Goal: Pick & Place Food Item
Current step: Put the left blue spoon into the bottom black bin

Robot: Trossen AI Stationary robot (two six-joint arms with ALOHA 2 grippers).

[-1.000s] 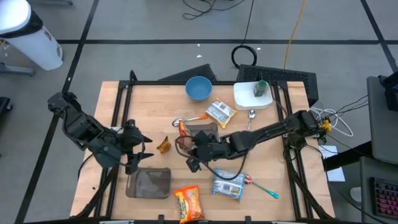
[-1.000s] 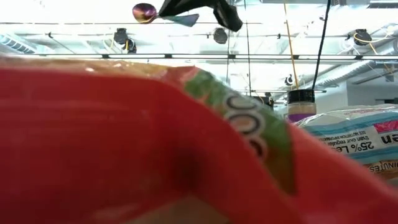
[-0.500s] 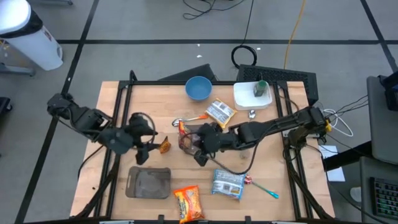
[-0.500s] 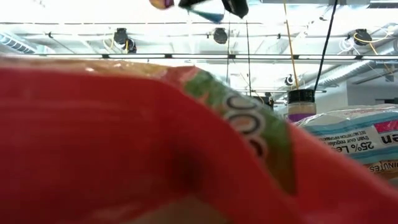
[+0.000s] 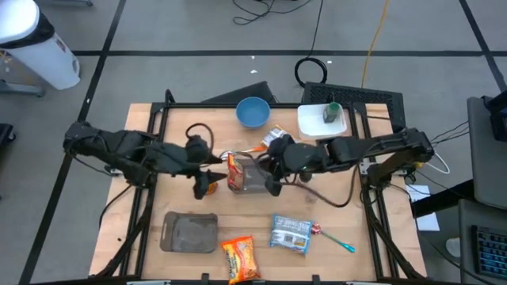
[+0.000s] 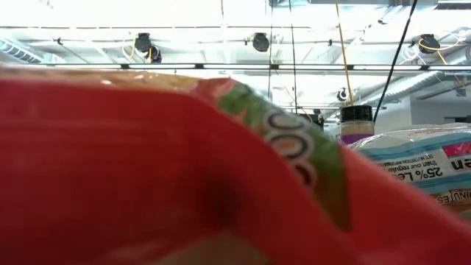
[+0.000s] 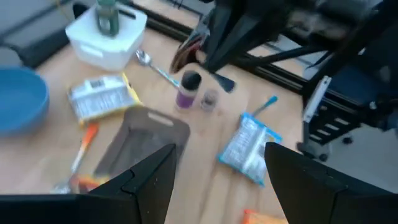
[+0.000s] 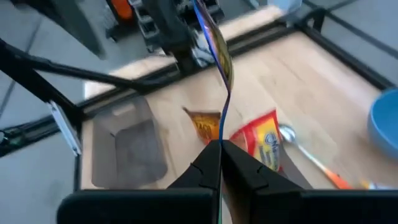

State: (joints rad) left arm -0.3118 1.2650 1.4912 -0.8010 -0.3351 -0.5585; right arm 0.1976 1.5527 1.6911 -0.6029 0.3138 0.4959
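Both arms have swung in from the near half to the middle of the tabletop [image 5: 158,127], and the left one has left the grey tray [image 5: 190,232]. Along the near edge lie a noodle packet [image 5: 240,258], that tray and a blue-white packet [image 5: 291,233]. At the middle the left tool [image 5: 212,169] hangs released, jaws apart, over a small orange snack packet [image 5: 208,187]. Just beside it a red packet [image 5: 237,171] touches a clear container [image 5: 255,177]. Across the container, the right tool [image 8: 221,146] is clenched on an iridescent spoon [image 8: 217,50]. A blue bowl [image 5: 253,112] sits by the far edge.
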